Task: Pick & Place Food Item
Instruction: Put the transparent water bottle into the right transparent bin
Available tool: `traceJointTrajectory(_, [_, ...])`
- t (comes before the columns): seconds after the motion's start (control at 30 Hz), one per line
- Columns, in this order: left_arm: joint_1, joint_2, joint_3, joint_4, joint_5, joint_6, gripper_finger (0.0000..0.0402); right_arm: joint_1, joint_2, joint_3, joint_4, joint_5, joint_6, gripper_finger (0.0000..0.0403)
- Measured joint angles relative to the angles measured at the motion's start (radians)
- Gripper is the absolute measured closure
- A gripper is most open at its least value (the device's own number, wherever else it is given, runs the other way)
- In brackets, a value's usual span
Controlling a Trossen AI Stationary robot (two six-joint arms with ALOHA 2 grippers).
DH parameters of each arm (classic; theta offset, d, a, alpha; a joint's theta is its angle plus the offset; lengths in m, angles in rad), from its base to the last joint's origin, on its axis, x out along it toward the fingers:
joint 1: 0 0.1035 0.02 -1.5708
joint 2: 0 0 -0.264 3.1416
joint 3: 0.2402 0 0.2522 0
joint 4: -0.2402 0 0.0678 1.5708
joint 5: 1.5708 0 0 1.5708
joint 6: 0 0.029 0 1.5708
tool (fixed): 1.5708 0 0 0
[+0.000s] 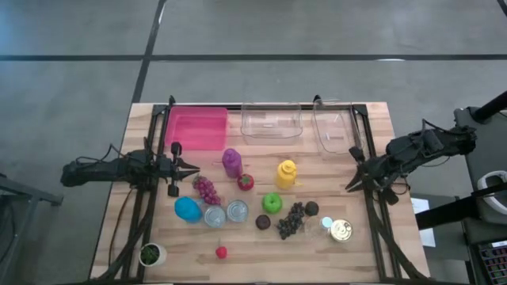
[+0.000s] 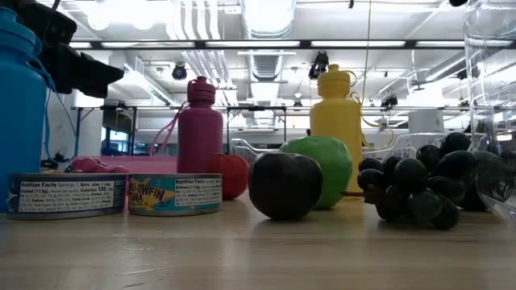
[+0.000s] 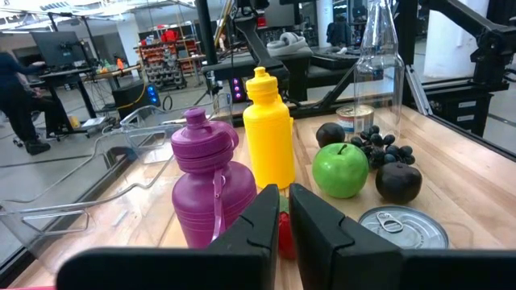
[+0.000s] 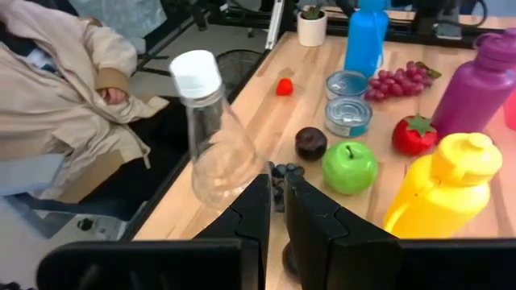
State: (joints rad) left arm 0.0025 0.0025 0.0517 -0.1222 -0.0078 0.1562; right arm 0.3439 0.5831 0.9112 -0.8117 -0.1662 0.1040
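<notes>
Food items, on the wooden surface (image 1: 261, 265), listed from the lower edge of the high view upward.

- Small red fruit (image 1: 221, 252), round, lower centre, alone.
- Succulent pot (image 1: 150, 254), lower left corner.
- Gold-lidded can (image 1: 341, 230), lower right, beside a clear flask (image 1: 325, 223) standing upright.
- Black grapes (image 1: 291, 219), a dark cluster, right of centre; a dark plum (image 1: 263, 222) just left of them and another dark fruit (image 1: 312, 209) just right.
- Two tins (image 1: 226, 213), silver tops, side by side, left of the plum.
- Blue bottle (image 1: 188, 210), left of the tins.
- Green apple (image 1: 272, 203), glossy, at centre.
- Red grapes (image 1: 207, 189), a purple-red bunch, above the tins.
- Strawberry (image 1: 245, 182), red with a green cap, centre.
- Yellow bottle (image 1: 286, 174), right of the strawberry.
- Purple bottle (image 1: 231, 161), above and left of the strawberry.
- Pink bin (image 1: 196, 129), upper left; two clear bins (image 1: 272, 123), upper centre and upper right.

Jaws:
- Left gripper (image 1: 192, 167), mid-left of the high view, just left of the red grapes; jaws together, holding nothing. In its wrist view the tips (image 3: 278, 211) sit in front of the strawberry and yellow bottle.
- Right gripper (image 1: 351, 186), mid-right, over the frame rail; jaws together, holding nothing. In its wrist view the tips (image 4: 274, 197) point toward the flask and black grapes.
</notes>
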Motion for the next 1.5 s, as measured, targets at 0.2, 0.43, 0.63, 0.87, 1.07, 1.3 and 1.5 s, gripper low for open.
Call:
traceJointTrajectory(0.2, [0.0, 0.0, 0.0, 0.0, 0.0, 0.0, 0.0366, 0.003, 0.001, -0.005, -0.001, 0.001, 0.023, 0.0364])
traceJointTrajectory(0.43, [0.0, 0.0, 0.0, 0.0, 0.0, 0.0, 0.0366, 0.003, 0.001, -0.003, 0.001, 0.002, -0.04, 0.0364])
traceJointTrajectory(0.63, [0.0, 0.0, 0.0, 0.0, 0.0, 0.0, 0.0366, 0.003, 0.001, -0.003, 0.001, 0.002, -0.08, 0.0364])
traceJointTrajectory(0.87, [0.0, 0.0, 0.0, 0.0, 0.0, 0.0, 0.0366, 0.002, 0.001, -0.003, 0.001, 0.004, -0.081, 0.0364])
traceJointTrajectory(1.07, [0.0, 0.0, 0.0, 0.0, 0.0, 0.0, 0.0366, 0.002, 0.001, -0.003, 0.001, 0.008, -0.078, 0.0364])
traceJointTrajectory(1.3, [0.0, 0.0, 0.0, 0.0, 0.0, 0.0, 0.0366, 0.002, 0.001, -0.003, 0.001, 0.008, -0.081, 0.0364])
traceJointTrajectory(1.5, [0.0, 0.0, 0.0, 0.0, 0.0, 0.0, 0.0366, 0.002, 0.001, -0.003, 0.007, 0.008, -0.066, 0.0364])
